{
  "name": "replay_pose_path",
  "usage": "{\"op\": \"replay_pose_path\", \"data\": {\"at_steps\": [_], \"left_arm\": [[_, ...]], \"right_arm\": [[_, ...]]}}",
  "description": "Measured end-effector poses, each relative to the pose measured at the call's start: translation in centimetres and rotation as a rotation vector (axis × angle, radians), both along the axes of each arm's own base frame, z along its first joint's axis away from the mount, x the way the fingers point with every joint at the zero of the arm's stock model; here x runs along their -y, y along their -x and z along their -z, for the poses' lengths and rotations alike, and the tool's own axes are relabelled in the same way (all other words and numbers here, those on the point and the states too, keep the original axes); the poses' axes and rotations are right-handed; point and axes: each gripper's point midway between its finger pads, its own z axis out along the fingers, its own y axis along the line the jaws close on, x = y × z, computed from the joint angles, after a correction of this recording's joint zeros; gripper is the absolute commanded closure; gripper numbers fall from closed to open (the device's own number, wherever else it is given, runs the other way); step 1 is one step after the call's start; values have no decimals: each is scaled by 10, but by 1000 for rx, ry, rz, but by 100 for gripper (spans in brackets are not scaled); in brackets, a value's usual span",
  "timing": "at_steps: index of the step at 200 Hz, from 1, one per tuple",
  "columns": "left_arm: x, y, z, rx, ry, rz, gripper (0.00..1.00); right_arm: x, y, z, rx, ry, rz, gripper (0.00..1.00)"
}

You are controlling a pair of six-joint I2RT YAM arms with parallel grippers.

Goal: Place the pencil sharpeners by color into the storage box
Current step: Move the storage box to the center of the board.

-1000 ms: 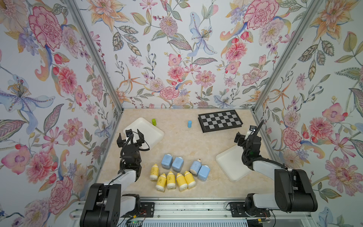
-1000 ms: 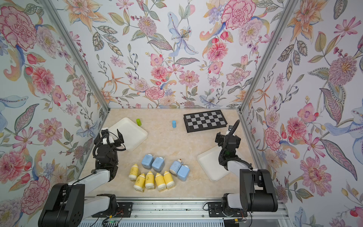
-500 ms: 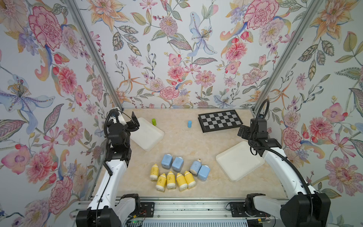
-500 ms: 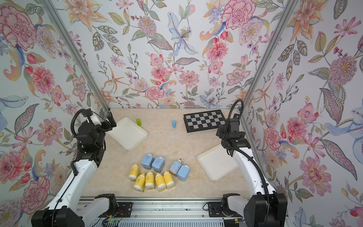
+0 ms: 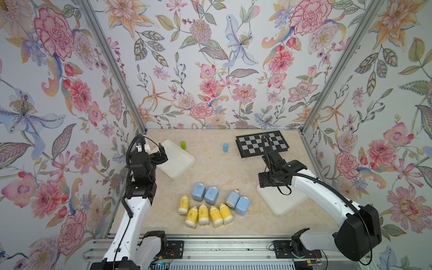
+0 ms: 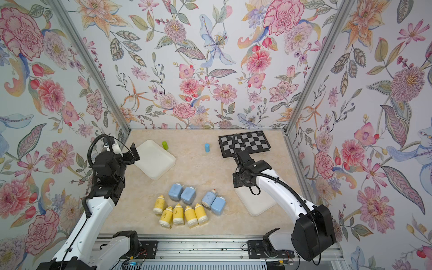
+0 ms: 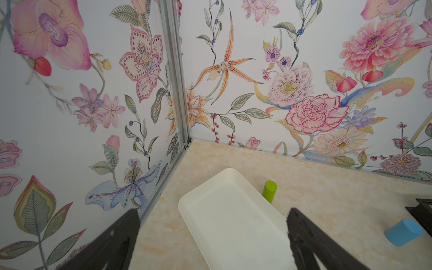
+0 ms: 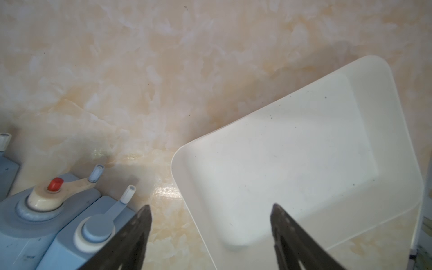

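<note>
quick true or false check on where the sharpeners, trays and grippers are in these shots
1. Five yellow sharpeners lie on the table. True.
2. One of the blue sharpeners sits in the right tray. False: all four lie on the table, outside it.
3. The green cylinder stands beside the left tray, not in it. True.
4. The right gripper holds a yellow sharpener. False: its jaws are apart and hold nothing.
5. The checkerboard lies at the front edge by the arm bases. False: it lies near the back wall.
</note>
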Motion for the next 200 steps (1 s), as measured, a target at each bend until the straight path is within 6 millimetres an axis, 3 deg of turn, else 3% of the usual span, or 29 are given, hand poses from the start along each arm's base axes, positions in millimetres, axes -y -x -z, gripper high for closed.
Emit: {"op": "replay_pose_path", "data": {"at_steps": [28,84,161,181,200], "left_arm": [[0,6,-13,47,-7,-11,0],[2,6,-12,41,14,-14,0],[5,6,-14,47,26,-8,0],[5,7,-14,48,25,-7,0],[6,6,-14,48,25,-6,1]], "right_arm": [[-2,25,26,-105,13,-24,36],[-2,63,57,-233,28,-52,40],[-2,65,82,-312,71,-36,54],[-3,61,86,-314,64,-28,63],[-5,57,92,-323,55,-27,78]]}}
